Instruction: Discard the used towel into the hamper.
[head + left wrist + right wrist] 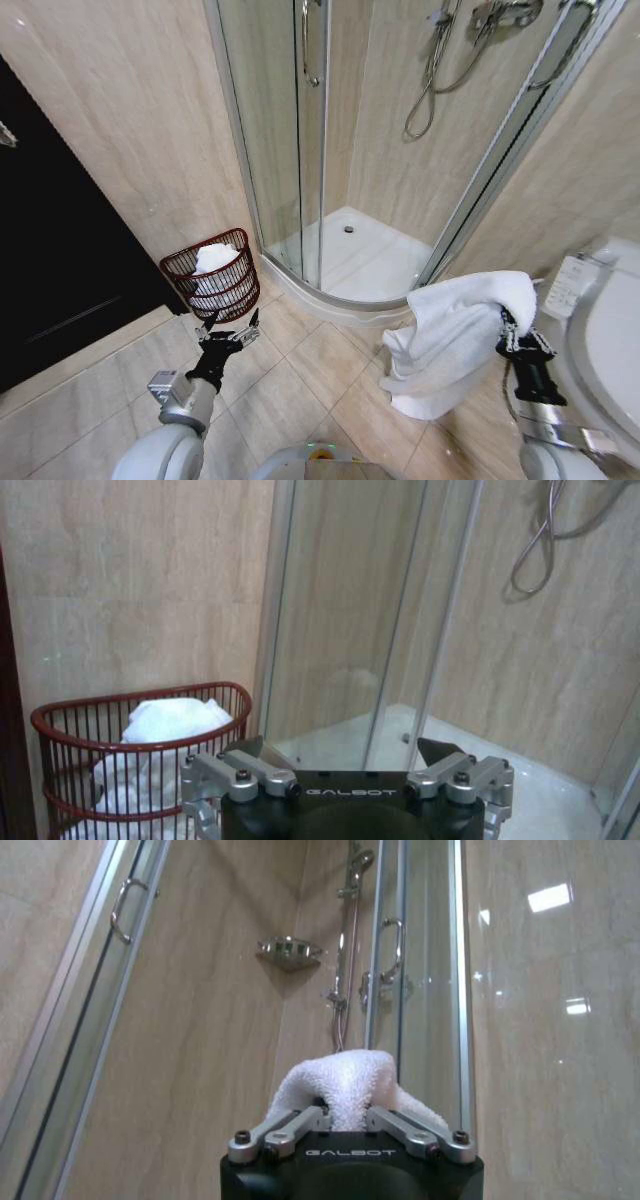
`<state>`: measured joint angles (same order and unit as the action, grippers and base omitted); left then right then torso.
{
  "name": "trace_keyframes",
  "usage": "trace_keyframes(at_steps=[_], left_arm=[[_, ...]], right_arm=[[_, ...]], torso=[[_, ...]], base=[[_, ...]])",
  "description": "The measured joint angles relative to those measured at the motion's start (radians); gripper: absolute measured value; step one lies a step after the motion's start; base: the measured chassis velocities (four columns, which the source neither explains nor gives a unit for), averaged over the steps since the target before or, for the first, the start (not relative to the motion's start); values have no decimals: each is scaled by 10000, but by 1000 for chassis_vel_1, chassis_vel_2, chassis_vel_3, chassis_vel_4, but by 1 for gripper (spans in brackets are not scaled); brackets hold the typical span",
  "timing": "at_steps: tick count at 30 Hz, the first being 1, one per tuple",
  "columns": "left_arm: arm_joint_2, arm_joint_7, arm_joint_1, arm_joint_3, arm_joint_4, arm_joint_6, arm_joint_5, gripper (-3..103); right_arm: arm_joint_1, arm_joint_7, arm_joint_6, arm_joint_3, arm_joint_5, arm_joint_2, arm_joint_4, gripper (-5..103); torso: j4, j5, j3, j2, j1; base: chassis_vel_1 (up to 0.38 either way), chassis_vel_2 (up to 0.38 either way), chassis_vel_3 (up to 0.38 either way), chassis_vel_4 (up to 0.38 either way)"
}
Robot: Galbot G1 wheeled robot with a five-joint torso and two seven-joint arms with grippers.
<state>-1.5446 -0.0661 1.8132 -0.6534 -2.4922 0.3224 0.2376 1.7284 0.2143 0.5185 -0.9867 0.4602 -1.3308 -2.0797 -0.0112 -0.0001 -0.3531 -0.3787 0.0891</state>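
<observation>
Shower enclosure with curved glass doors stood ahead of both grippers, its white tray on the tiled floor. A toilet sat just outboard of the right arm, with a control panel beside it.

White towel hung from the right gripper, draped in folds to the inner side of it and sagging toward the floor; its top bunched above the fingers. In the right wrist view the fingers were pinched together on a fold of the towel, which stood up between them. Shower hose and soap dish showed beyond that gripper, through the gap between the glass doors.

The hamper, reddish-brown openwork, stood on the floor against the beige wall, just ahead of the left gripper and slightly outboard of it. It already contained white cloth, piled to the rim. The towel was well apart from the hamper, across the floor on the right arm's side.

Left gripper hovered low, near the hamper, fingers spread apart with nothing between them; the left wrist view showed the same gripper with the hamper close on one side
</observation>
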Motion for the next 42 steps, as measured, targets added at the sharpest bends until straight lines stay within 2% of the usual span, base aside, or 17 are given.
trace_keyframes(at_steps=[20, 42], left_arm=[[0, 0, 0, 0, 0, 0, 0, 100], [0, 0, 0, 0, 0, -1, 0, 100]], right_arm=[[-112, -10, -533, -37, 225, 19, -729, 6], [210, -12, -347, -80, 241, -51, -923, 6]], torso=[[0, 0, -533, -845, 309], [0, 1, -1106, -1769, 662]], base=[[0, 0, 0, 0], [0, 0, 0, 0]])
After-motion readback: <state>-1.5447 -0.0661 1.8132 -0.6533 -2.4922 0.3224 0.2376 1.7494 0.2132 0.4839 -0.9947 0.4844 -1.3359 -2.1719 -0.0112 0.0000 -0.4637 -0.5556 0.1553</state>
